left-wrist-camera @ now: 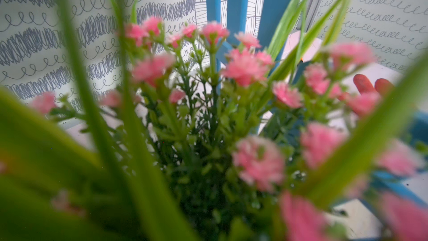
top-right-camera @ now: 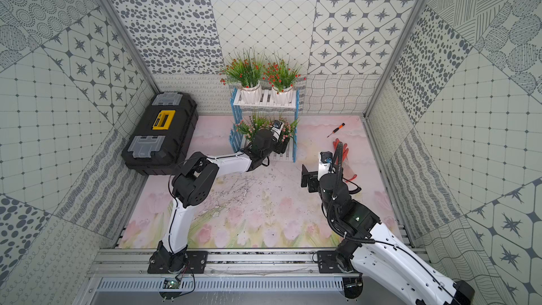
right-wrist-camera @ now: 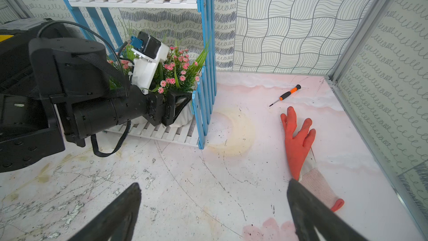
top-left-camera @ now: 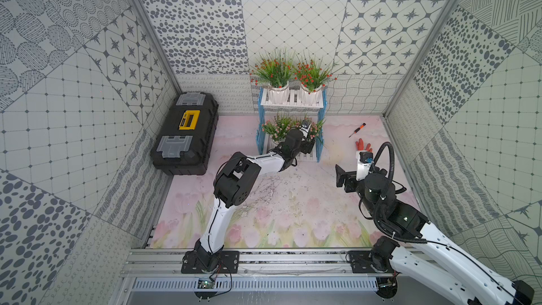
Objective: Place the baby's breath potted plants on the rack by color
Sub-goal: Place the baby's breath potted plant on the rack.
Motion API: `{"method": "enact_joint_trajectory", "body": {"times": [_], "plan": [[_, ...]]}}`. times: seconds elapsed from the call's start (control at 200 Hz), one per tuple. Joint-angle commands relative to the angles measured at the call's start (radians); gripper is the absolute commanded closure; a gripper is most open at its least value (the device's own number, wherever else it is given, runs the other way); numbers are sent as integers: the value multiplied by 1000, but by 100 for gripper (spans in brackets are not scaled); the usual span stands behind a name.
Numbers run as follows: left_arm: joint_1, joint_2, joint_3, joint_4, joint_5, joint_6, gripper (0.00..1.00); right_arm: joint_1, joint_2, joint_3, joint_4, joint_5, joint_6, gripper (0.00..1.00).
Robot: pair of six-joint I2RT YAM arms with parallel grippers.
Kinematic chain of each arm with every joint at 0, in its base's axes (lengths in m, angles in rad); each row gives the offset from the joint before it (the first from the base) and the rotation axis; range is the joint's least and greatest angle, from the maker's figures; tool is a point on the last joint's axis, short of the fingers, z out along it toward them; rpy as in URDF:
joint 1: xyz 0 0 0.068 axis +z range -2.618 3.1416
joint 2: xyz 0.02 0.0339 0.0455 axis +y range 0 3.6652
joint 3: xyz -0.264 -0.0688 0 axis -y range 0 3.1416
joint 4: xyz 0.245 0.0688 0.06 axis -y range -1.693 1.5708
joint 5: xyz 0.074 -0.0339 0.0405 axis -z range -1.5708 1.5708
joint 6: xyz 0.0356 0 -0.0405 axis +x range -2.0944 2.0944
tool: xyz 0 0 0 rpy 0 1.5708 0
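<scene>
Rack: a two-tier rack (top-left-camera: 321,130) with white slatted shelves and light blue picket sides stands at the back of the pink flower-printed counter (top-left-camera: 293,200), against the wall.
Top shelf: a red-orange-flowered plant (top-left-camera: 274,71) and its red-orange twin (top-left-camera: 312,76) stand side by side in white ribbed pots, so this tier holds one colour, as the task asks.
Lower shelf: a pale pink-flowered plant (top-left-camera: 277,129) stands at the left end. The second pink plant (right-wrist-camera: 178,70) is beside it, close against the blue side frame.
Left claw: the left claw (right-wrist-camera: 179,110) reaches in from the front and is clamped low on the second pink plant's white pot, probably so the foliage clears the shelf above.
Seating: I cannot tell whether that pot rests fully on the slats.
Right claw: the right claw (right-wrist-camera: 213,214) is spread wide and empty over bare counter, apart from the rack, likely to keep out of the way.
Progress: all four plants appear sorted by colour, so letting go and backing out seems to be all that remains.
Bystanders: a black and yellow toolbox (top-left-camera: 184,133) is shut and its contents are hidden. An orange rubber glove (right-wrist-camera: 298,140) and a small orange-handled screwdriver (right-wrist-camera: 286,95) lie on the counter to the right of the rack.
</scene>
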Motion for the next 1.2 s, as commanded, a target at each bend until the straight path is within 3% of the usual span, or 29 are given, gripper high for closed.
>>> {"method": "enact_joint_trajectory", "body": {"times": [0.0, 0.4, 0.635, 0.815, 1.026, 1.196], "plan": [[6, 18, 55, 82, 22, 0, 34, -4, -14, 15, 7, 18, -10, 2], [6, 53, 70, 82, 9, -5, 33, -4, -19, 13, 5, 24, -10, 2], [7, 62, 83, 56, 1, -11, 28, -4, -18, 8, 7, 23, -3, 2], [7, 57, 73, 55, -5, -23, 9, -4, -18, 8, 13, 16, -1, 2], [7, 50, 63, 64, -13, -17, 2, -4, -30, 12, 2, 14, 10, 2], [7, 9, 32, 54, -7, -28, 1, -4, -51, 8, -14, 26, 26, 2]]}}
